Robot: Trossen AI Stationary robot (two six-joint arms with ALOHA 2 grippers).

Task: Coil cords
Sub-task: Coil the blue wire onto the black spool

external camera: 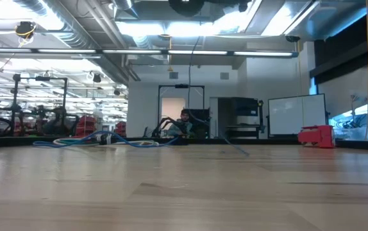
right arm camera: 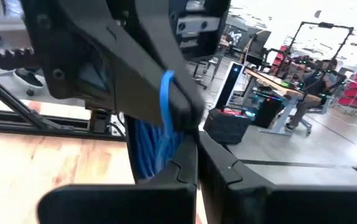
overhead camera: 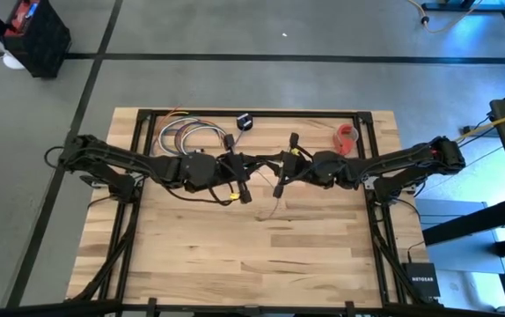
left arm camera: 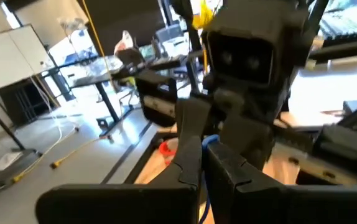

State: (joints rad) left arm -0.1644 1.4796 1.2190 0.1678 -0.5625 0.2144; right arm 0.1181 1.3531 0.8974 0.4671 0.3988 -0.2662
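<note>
Wide open across the near half of the bench (overhead camera: pixel 261 251) — bare wood from side to side, easy passage. The middle is crowded: left gripper (overhead camera: pixel 242 179) and right gripper (overhead camera: pixel 283 172) nose to nose, arms spanning the width. Behind them, the cords (overhead camera: pixel 186 136) lie in loops at the far left, a black puck (overhead camera: pixel 245 121) beside — red tape roll (overhead camera: pixel 347 136) blocks the far right.

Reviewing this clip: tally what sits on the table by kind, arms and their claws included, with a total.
Robot arms with claws: 2, left claw and right claw, meeting mid-table
Cord bundles: 1, the cords, loose loops at the table's far edge
Black pucks: 1, small black puck
Red tape rolls: 1, red tape roll
Total: 5
</note>
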